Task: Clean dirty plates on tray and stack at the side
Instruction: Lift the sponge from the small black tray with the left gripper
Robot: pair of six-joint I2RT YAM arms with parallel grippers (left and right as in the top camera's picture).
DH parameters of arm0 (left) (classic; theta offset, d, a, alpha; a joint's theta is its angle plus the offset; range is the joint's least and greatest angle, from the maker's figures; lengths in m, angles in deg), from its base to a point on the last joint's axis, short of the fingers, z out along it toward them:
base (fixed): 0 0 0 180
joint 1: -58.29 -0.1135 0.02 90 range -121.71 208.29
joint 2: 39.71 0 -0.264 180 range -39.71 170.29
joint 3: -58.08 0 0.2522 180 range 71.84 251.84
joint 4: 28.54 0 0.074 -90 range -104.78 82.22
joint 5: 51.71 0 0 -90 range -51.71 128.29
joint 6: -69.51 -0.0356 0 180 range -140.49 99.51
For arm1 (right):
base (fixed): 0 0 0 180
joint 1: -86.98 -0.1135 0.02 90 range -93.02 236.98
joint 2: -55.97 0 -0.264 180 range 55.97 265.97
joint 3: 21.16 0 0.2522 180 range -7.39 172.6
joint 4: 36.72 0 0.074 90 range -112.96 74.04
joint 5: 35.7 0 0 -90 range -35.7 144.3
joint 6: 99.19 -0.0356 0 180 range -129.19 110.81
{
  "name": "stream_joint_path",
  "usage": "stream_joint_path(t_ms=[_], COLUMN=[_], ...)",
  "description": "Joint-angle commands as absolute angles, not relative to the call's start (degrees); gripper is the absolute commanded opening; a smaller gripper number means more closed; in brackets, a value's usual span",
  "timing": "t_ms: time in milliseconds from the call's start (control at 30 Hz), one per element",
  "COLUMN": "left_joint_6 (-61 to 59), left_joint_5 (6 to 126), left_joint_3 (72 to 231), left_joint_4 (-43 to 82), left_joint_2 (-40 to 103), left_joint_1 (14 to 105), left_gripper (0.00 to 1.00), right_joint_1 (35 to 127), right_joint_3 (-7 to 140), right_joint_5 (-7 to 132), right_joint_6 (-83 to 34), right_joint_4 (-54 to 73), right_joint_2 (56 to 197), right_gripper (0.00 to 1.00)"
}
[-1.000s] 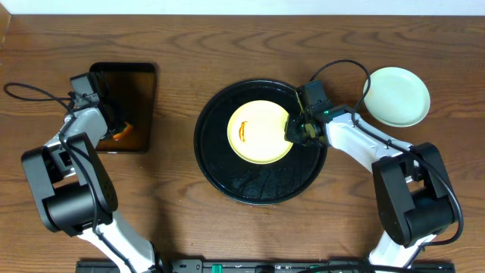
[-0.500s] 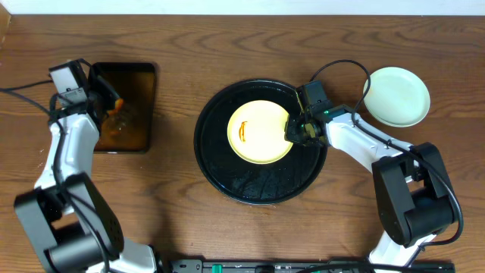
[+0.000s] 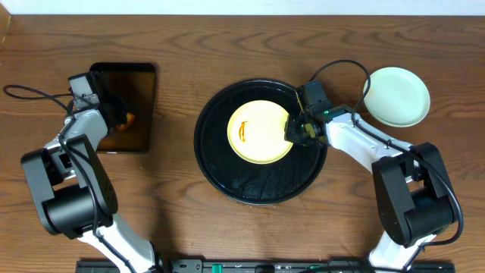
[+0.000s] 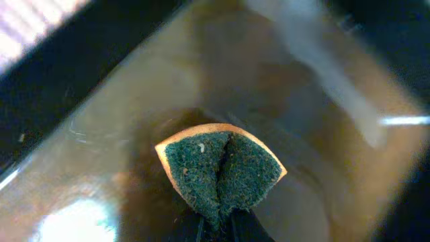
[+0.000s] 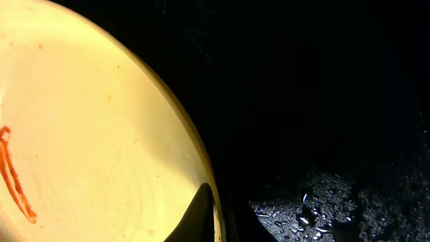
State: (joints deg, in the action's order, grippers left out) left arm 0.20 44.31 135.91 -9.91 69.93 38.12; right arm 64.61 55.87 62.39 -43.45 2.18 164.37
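A pale yellow plate (image 3: 259,132) with an orange-brown smear lies in the round black tray (image 3: 227,178). My right gripper (image 3: 294,130) is shut on the plate's right rim; in the right wrist view the plate (image 5: 87,141) fills the left and one finger (image 5: 196,215) lies on its rim. A pale mint green plate (image 3: 395,96) sits on the table at the right. My left gripper (image 3: 121,120) is over the rectangular tray of amber liquid (image 3: 135,83), shut on a folded green-and-orange sponge (image 4: 220,173).
The wet floor of the round tray (image 5: 336,202) shows droplets to the right of the yellow plate. Arm cables trail at both table sides. The wooden table (image 3: 242,45) surrounds everything.
My left arm stayed over the amber liquid tray, and its gripper has closed on the sponge. The right gripper and the yellow plate have not moved.
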Motion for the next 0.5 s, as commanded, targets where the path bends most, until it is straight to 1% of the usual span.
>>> stream_joint_path(t_ms=[0, 100, 233, 367, 467], left_joint_6=[-0.8, -0.8, -1.9, -5.7, -5.9], left_joint_5=[48.8, 49.3, 49.2, 49.2, 49.2], left_joint_3=[136.4, 136.4, 136.3, 134.9, 134.1], left_joint_4=[-10.6, -10.6, -10.4, -10.4, -10.4], left_joint_2=[60.3, 53.0, 51.0, 54.5, 62.1], left_joint_1=[37.8, 37.8, 37.8, 37.8, 37.8], left_gripper=[0.07, 0.07, 0.07, 0.07, 0.07], right_joint_1=[64.4, 64.4, 64.4, 64.4, 64.4], right_joint_3=[55.7, 55.7, 55.7, 55.7, 55.7], right_joint_5=[60.7, 60.7, 60.8, 60.8, 60.8], right_joint_6=[-43.0, -43.0, -43.0, -43.0, -43.0], right_joint_4=[2.5, 2.5, 2.5, 2.5, 2.5], right_joint_2=[165.8, 165.8, 165.8, 165.8, 165.8], right_gripper=[0.05, 0.06, 0.07, 0.08, 0.09])
